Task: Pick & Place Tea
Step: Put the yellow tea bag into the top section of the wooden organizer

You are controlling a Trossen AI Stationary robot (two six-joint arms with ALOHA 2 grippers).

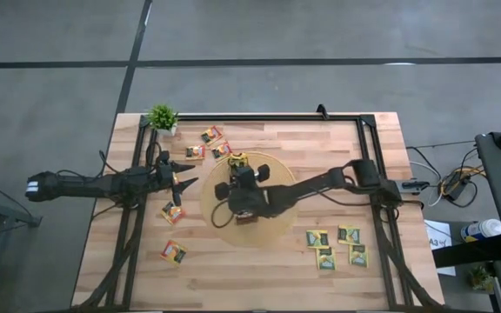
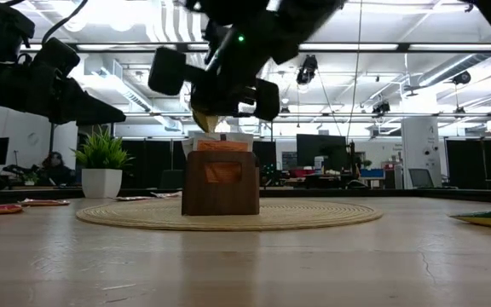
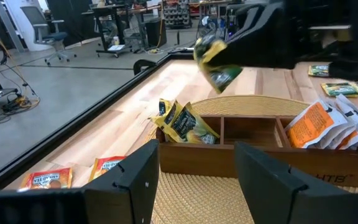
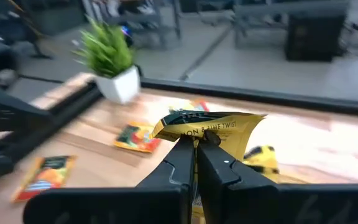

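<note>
Progress: partly done, judging by tea loose on the table [image 1: 381,278] | round mat [image 1: 272,233] carries wooden box [image 3: 253,146]: orange sachets [image 3: 319,127] in one end compartment, green-yellow sachets [image 3: 182,121] at the other, middle looks empty | right gripper [image 4: 194,149] clamps green-yellow sachet [image 4: 207,129] above box | left gripper [image 3: 194,177] spread, holding nothing, beside mat.

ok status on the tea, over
Right pincer shut on green-and-yellow sachet, above the wooden box. Left pincer open, waiting beside the round mat. Nothing in the way.
</note>
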